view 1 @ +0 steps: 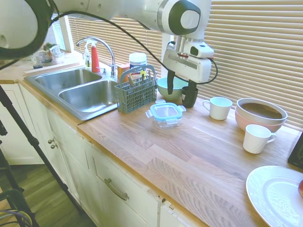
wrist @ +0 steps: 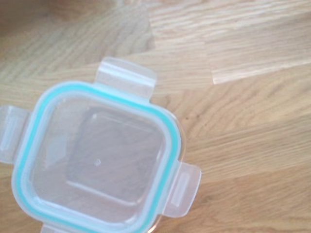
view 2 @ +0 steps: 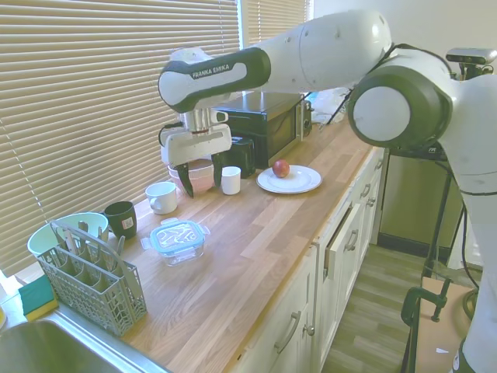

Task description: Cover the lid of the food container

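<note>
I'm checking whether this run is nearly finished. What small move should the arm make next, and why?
Probably lift clear and stop. The lid already sits flat on the food container, while the gripper hangs above and behind it holding nothing. The four tabs are not snapped down, so a press might still be needed.

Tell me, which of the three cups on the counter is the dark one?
The dark cup stands beside the light green bowl, behind the lidded food container. The other two cups are white.
</note>
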Tool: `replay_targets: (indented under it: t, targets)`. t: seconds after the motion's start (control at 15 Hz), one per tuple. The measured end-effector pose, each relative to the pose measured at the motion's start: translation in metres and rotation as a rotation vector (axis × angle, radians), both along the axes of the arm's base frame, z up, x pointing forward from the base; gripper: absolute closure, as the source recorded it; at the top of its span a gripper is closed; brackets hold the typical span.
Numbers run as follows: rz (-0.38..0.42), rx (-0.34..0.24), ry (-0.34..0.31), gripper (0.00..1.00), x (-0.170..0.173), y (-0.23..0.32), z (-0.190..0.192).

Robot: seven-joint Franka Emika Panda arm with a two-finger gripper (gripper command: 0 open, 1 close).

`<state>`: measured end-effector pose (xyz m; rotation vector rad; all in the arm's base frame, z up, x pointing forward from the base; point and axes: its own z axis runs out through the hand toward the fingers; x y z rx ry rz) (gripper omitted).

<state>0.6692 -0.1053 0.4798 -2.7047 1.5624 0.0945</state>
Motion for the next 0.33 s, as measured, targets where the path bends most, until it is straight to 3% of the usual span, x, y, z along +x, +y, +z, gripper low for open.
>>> replay_targets:
  t: [0.33]
  targets:
    - [0.066,-0.013,0.024,0.0,-0.046,0.007,-0.018]
